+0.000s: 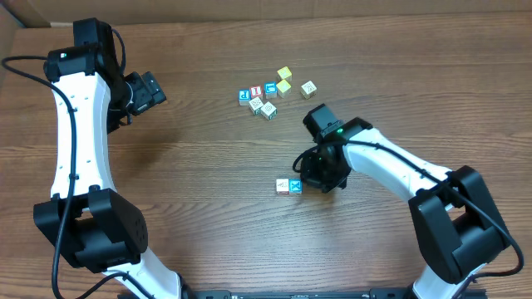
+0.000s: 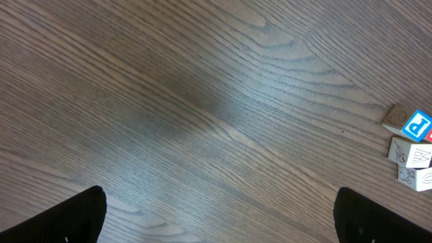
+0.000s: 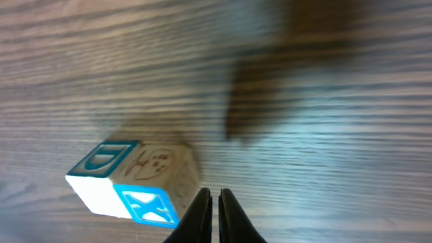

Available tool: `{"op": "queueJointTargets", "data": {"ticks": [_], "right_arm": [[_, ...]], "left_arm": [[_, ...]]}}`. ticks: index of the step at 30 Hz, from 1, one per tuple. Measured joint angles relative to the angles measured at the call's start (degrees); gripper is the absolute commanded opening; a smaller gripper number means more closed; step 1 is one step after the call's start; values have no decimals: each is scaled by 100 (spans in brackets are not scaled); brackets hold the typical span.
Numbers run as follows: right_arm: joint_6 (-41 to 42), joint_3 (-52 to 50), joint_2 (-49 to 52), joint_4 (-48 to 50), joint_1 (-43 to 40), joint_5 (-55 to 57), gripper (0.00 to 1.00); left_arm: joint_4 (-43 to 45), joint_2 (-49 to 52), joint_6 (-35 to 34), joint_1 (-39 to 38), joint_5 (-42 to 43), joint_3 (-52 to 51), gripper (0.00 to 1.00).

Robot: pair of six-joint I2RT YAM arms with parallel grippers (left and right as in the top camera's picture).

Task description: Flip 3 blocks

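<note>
Just beside right hand (image 3: 214,202): blue X block (image 3: 145,206) | right hand pressed together | left hand (image 2: 217,219) spread

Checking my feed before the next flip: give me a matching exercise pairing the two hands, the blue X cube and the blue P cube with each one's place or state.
Things:
1. left black two-finger hand
2. right black two-finger hand
3. small wooden cube with a blue face and white X
4. small wooden cube with a blue P face

Places or states:
A. left end of the far group of cubes
B. shut, fingertips together
C. right against a cream wooden cube, near the right hand
D. open over the bare brown wooden table

Pairs: 1-D, 2-B, 3-C, 4-A
</note>
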Motion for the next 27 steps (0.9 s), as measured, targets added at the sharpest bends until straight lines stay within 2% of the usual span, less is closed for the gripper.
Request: {"op": "queueJointTargets", "data": {"ticks": [3,5,11,19,27], "right_arm": [[-179,468,11,-409,-197,72,9],[-328,1150,15,-643,-337,114,8],[-461,2273,9,-553,-295,232,7],[-326,2317,129,-332,560,1169,7],[-310,2317,907,-444,1292,1864,8]], "left_arm": [[0,0,0,0,0,0,100],[0,0,0,0,2,0,100],[0,0,0,0,2,0,100],[0,0,0,0,2,0,100],[0,0,0,0,0,0,100]]}}
